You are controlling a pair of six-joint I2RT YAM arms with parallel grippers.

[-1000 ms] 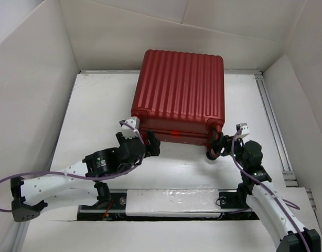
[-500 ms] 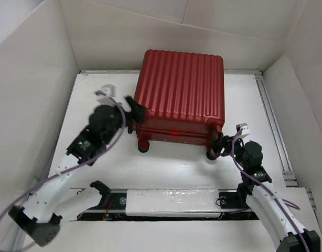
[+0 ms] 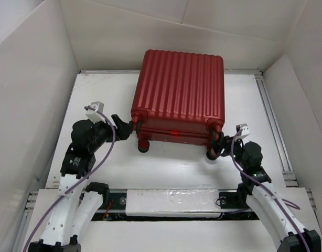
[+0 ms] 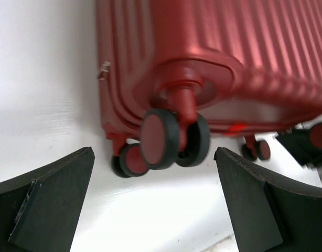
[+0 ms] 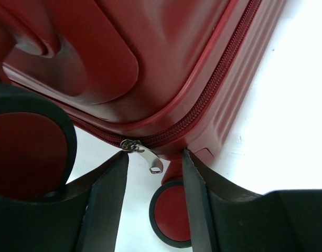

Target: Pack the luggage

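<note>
The luggage is a dark red ribbed suitcase lying shut on the white table, its wheels toward me. My left gripper hovers just off its front left corner, open wide and holding nothing. In the left wrist view the twin corner wheels sit beyond the gripper. My right gripper is at the front right corner. In the right wrist view a silver zipper pull hangs from the zipper between the right gripper's fingers, with a gap on each side. A wheel lies below.
White panel walls box in the table on the left, back and right. A metal rail runs along the right edge. The arms' mounting bar spans the near edge.
My left arm swung away from the front left wheel, up along the suitcase's left side, then back to the front left corner. The right gripper's fingers have narrowed slightly around the zipper pull.
</note>
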